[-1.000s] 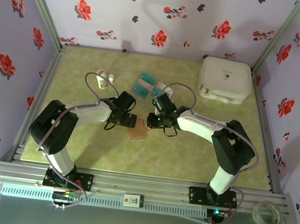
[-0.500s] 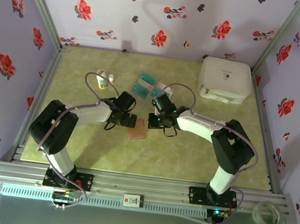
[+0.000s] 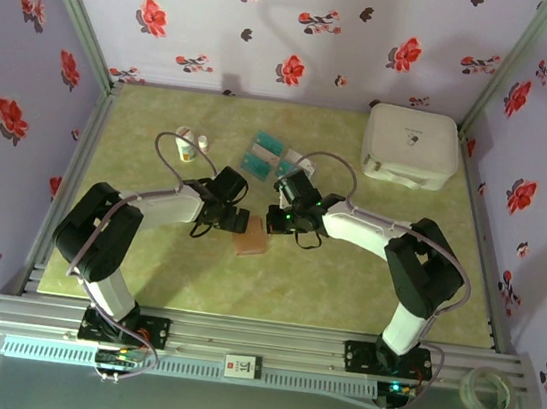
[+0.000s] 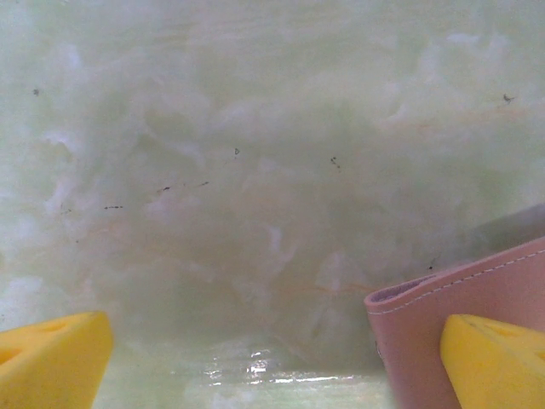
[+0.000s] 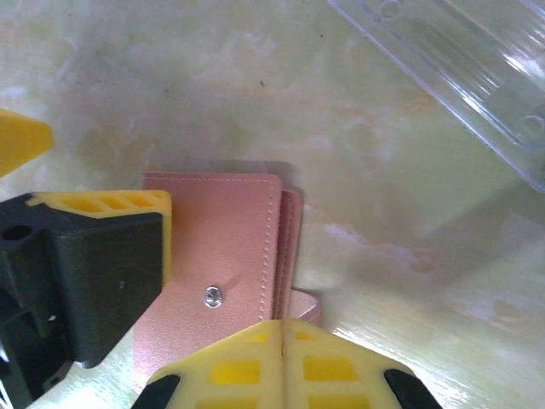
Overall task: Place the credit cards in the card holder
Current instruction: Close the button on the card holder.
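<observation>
The card holder lies flat on the green marbled surface, between the two arms. In the right wrist view it is closed, with its snap stud facing up.

The left pincer sits at the left edge of the card holder. Its jaws stand fully apart and grip nothing. In the left wrist view one yellow fingertip is over a corner of the card holder. The other fingertip is over bare surface, well apart from the card holder.

The right pincer sits at the far right corner of the card holder. Its jaws are closed, with the two yellow pads meeting face to face just above the edge of the card holder. A small pink flap shows directly beneath the pads. Whether the pads pinch it cannot be determined.

The credit cards lie in a clear plastic tray beyond the card holder, apart from it.

The clear plastic tray lies beyond the card holder, to its right. A white case stands far right of the card holder, and small white bottles stand beyond it to the left.
</observation>
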